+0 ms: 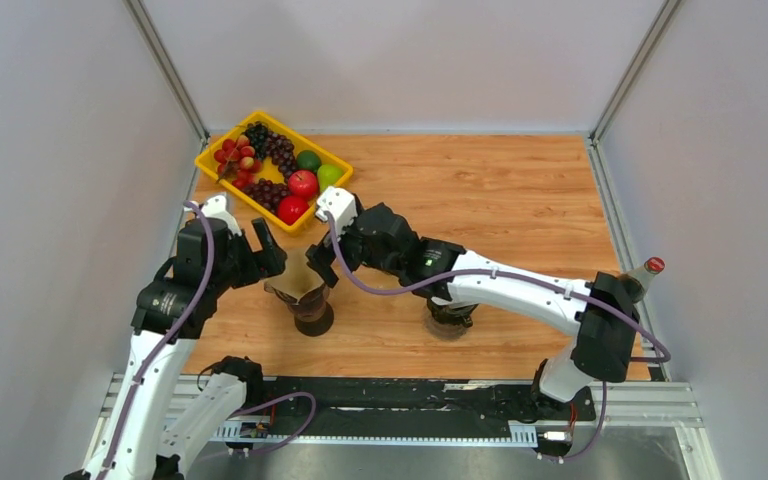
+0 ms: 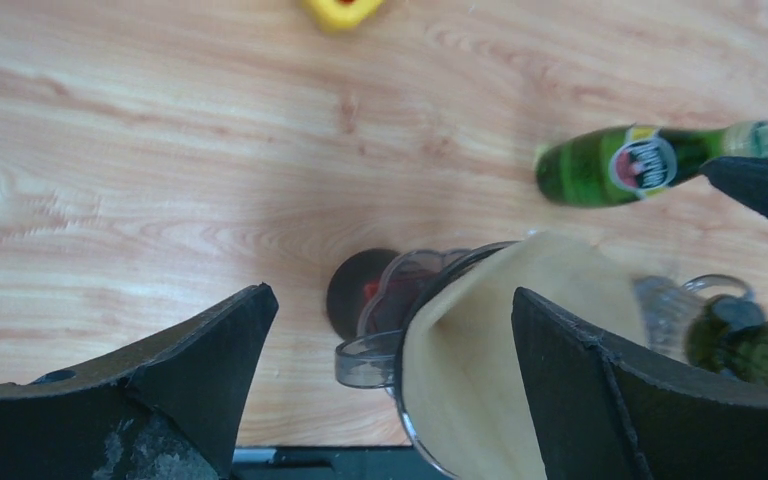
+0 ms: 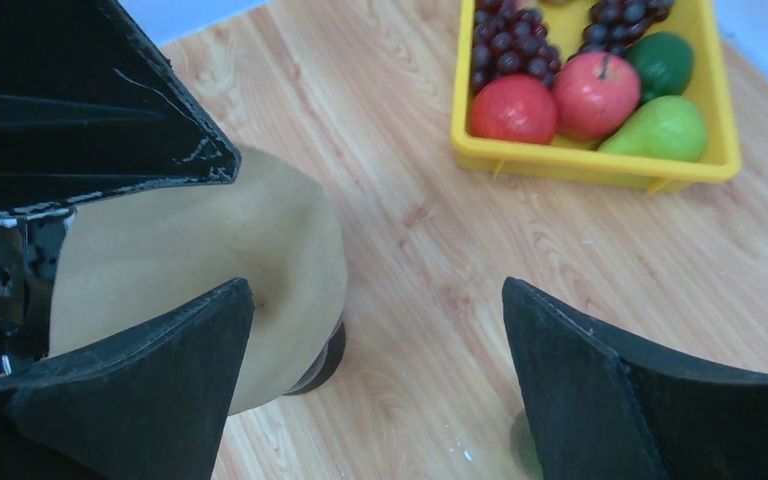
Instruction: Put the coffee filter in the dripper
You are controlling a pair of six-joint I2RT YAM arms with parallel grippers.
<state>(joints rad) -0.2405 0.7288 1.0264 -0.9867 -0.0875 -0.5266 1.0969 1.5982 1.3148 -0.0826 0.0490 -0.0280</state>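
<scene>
The tan paper coffee filter point(image 1: 295, 290) sits in the clear dripper point(image 1: 312, 312), its edge standing above the rim. In the left wrist view the filter point(image 2: 480, 360) lines the dripper's rim, and the dripper's handle point(image 2: 368, 362) points to the left. My left gripper point(image 1: 268, 250) point(image 2: 391, 292) is open just above and left of the dripper, and its fingers straddle the rim without pinching it. My right gripper point(image 1: 322, 262) point(image 3: 376, 284) is open just to the right of the filter point(image 3: 210, 250), with bare wood between its fingers.
A yellow tray point(image 1: 218, 172) point(image 3: 600, 165) of fruit stands at the back left. A green bottle point(image 2: 640, 165) is farther out on the table, and a red-capped bottle point(image 1: 646, 270) stands at the right edge. A dark glass object point(image 1: 450, 318) sits under the right arm.
</scene>
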